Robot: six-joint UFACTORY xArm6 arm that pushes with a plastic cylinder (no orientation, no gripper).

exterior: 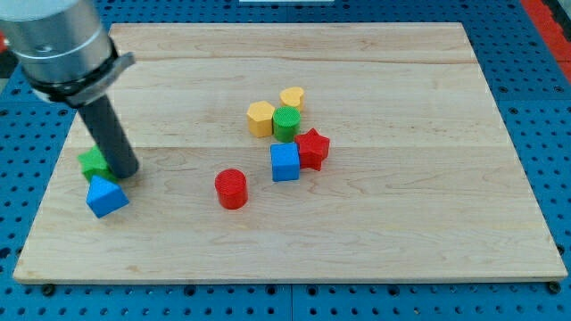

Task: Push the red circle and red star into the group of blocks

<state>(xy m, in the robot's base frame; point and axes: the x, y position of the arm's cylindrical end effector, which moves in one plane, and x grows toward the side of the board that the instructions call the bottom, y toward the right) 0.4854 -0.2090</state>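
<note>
The red circle (231, 188) stands alone a little left of the board's middle, apart from the others. The red star (312, 148) touches the right side of the blue cube (285, 162). Above them sit a green cylinder (285, 123), a yellow hexagon (260, 119) and a small yellow block (292, 97), all close together. My tip (123, 171) rests at the view's left, far from the red circle, next to a green block (92, 162) and just above a blue block (107, 196).
The wooden board (401, 223) lies on a blue pegboard table. The arm's grey body fills the view's top left corner. The green and blue blocks sit near the board's left edge.
</note>
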